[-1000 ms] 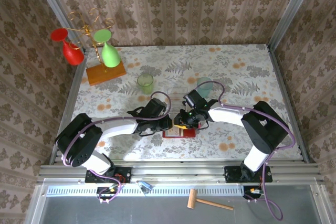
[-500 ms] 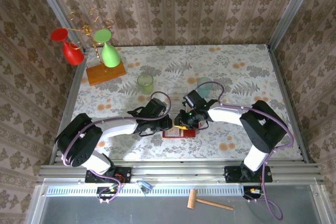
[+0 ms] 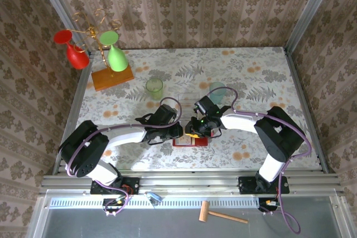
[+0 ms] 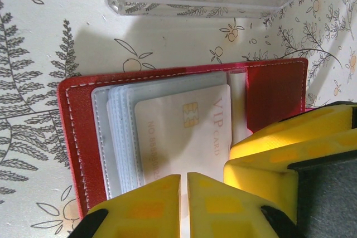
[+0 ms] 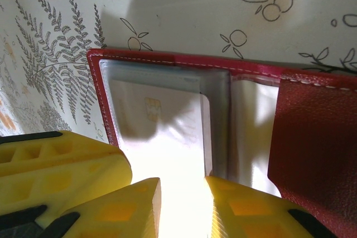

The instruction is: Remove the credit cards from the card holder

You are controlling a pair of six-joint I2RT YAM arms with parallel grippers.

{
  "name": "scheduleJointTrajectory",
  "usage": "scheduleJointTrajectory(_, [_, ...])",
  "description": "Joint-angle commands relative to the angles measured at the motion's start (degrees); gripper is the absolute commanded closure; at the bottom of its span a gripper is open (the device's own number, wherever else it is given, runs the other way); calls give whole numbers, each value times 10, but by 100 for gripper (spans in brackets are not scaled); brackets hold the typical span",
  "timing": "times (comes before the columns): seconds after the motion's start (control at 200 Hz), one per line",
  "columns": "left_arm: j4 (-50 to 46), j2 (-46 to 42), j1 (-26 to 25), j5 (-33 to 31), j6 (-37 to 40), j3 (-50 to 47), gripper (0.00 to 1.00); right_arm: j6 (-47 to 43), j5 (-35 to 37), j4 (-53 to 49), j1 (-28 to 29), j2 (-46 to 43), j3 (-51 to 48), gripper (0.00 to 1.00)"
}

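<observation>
Red card holder (image 4: 75, 137) lies open between the arms, unmoved over the last second. We note left gripper (image 4: 184, 207) fingers all but together at its near edge. Right gripper (image 5: 182, 204) fingers stand slightly apart over the pale card (image 4: 184, 132), which is still pocketed, so extraction has not begun.

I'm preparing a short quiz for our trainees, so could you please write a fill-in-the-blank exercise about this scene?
The card holder lying open on the table is ____ in colour. The pale card in its pocket is printed with ____ CARD. On the stand at the table's far left corner, a ____ glass hangs next to the red glass.
Missing words: red; VIP; green.
</observation>
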Motion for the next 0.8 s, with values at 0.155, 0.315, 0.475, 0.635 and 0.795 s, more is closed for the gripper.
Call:
scheduleJointTrajectory(0.155, [-11,1,4,7,-9,-3,88,-15,22,-36,-5,-9,10,73])
scheduleJointTrajectory(0.315, [-13,-1,4,6,-9,-2,88,-17,23,-40,-6,-15,11,73])
scheduleJointTrajectory(0.475, [-23,-13,4,4,-7,2,88,-17,23,-42,-6,-20,12,73])
scheduleJointTrajectory(0.635, [-36,-21,-5,14,-6,13,88,-17,25,-39,-7,-31,12,73])
scheduleJointTrajectory(0.795, [-45,-18,-13,25,-4,20,88,-17,24,-37,-9,-34,11,73])
